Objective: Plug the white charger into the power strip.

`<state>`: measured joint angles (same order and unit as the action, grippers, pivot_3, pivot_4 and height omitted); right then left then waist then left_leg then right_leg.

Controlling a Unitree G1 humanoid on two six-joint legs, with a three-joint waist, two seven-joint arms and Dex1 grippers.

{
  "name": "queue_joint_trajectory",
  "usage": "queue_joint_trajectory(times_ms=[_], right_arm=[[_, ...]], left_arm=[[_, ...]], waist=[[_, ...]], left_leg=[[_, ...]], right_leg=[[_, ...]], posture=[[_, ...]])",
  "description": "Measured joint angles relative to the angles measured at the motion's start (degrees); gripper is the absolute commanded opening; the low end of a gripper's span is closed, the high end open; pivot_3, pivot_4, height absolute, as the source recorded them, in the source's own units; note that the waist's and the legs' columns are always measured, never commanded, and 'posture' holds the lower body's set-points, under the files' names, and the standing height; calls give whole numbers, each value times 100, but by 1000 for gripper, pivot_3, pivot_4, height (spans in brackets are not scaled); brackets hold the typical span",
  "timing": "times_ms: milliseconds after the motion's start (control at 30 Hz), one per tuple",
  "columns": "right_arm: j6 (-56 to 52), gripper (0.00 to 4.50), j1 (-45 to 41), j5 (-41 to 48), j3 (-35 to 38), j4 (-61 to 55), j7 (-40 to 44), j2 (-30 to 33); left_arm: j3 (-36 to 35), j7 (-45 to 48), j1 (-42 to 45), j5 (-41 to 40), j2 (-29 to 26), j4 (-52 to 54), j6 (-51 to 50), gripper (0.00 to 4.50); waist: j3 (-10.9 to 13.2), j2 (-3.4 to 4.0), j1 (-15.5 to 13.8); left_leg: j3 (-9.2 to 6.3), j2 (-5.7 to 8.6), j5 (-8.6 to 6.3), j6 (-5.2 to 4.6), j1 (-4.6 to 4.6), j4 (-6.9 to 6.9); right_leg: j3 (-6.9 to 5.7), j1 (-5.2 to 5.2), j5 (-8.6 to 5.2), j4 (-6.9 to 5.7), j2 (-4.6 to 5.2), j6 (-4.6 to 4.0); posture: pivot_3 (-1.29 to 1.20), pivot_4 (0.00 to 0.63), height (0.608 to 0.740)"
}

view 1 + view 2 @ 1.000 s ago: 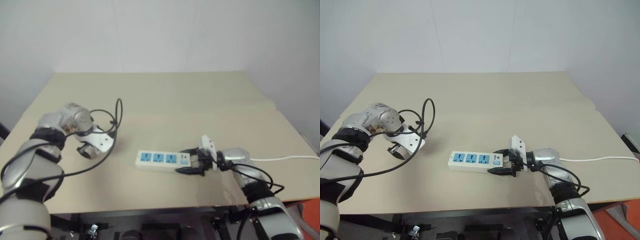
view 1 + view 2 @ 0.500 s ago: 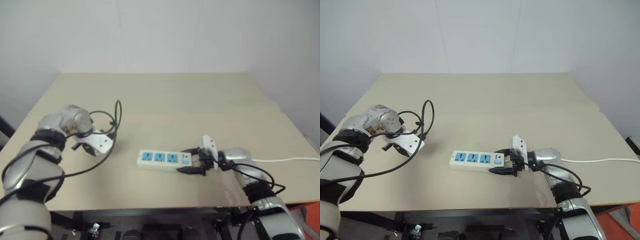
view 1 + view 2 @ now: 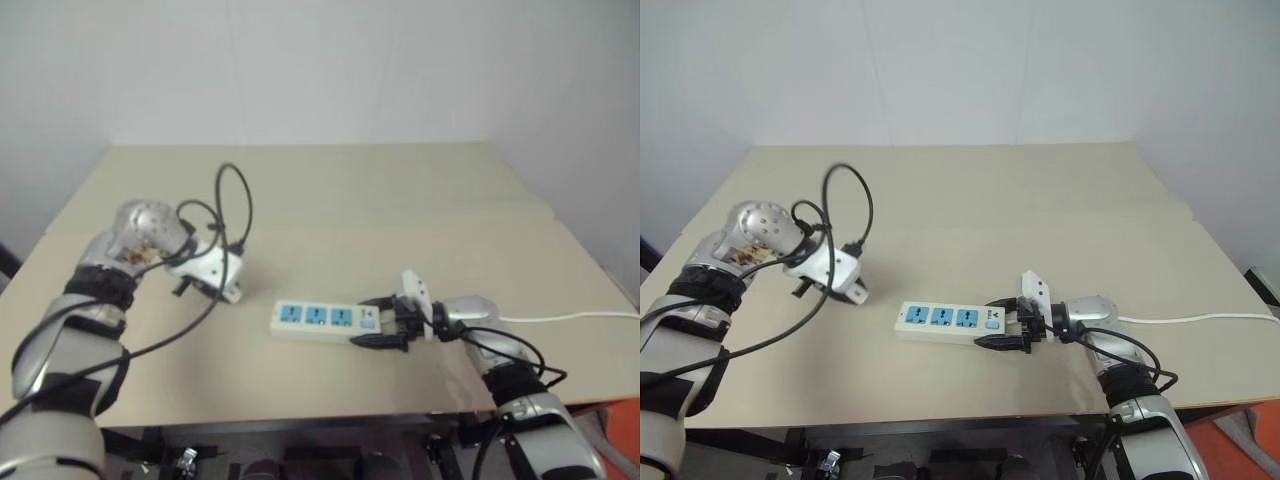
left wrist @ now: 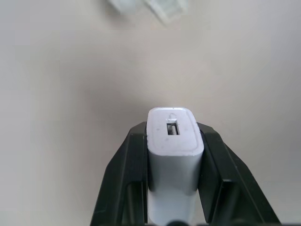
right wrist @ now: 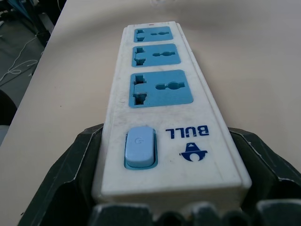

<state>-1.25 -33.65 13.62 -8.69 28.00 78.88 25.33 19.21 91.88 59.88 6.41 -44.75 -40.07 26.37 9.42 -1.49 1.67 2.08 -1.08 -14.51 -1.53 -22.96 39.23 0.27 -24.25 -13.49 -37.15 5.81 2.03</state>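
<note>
The white charger [image 4: 174,141] is a small rounded block, pinched between the two black fingers [image 4: 214,160] of my left gripper [image 3: 228,290]. That gripper is shut on it and hangs above the table, left of the power strip and apart from it. The power strip [image 3: 325,318] is a long white bar with three blue sockets [image 5: 162,87], lying flat near the table's front edge. My right gripper [image 3: 385,327] is shut on the power strip at its switch [image 5: 139,146] end, one finger [image 5: 77,160] on each side.
A thin white cable [image 3: 570,318] runs from the strip's right end to the right table edge. The beige table [image 3: 380,200] stretches far behind the strip. Black cables [image 3: 232,200] loop above my left wrist.
My left gripper has shut on the white charger, lifted off the table and swung right toward the strip. The right gripper and the strip have not moved.
</note>
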Motion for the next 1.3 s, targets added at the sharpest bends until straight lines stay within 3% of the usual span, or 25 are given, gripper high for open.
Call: queue_joint_trajectory(times_ms=[233,467,700,1033,1300], right_arm=[[397,3445,-251,-120,-145,363,211,-86],[704,3445,-488,-203,-215,749,319,-161],[924,3445,-604,-280,-240,969,383,-158],[955,3445,-650,-387,-323,1081,499,-187],[919,3445,-611,-385,-318,1051,535,-229]], left_arm=[[-993,-359,-1141,-1348,-76,1663,-1462,1016],[-1716,-1632,-2057,-2321,658,3122,-2582,1016],[-1776,-2071,-2496,-2782,1015,3842,-3183,1016],[-1613,-3140,-3119,-3133,2435,4078,-3728,1016],[-1510,-3204,-3219,-3180,2714,4077,-3764,1016]], waist=[[0,0,100],[0,1,91],[-1,1,75],[-1,0,74],[-1,0,80]], left_leg=[[-7,-8,0,1,8,0],[-5,-13,0,1,10,2],[-2,-14,1,2,12,2],[0,-14,1,3,14,2],[3,-19,1,4,21,1]], right_leg=[[7,1,0,-1,-9,0],[16,3,5,-3,-13,-6],[18,6,7,0,-16,-8],[22,7,11,2,-15,-9],[26,9,12,8,-21,-12]], posture=[[0,150,740],[0,150,740],[0,150,740],[0,150,740],[0,150,740]])
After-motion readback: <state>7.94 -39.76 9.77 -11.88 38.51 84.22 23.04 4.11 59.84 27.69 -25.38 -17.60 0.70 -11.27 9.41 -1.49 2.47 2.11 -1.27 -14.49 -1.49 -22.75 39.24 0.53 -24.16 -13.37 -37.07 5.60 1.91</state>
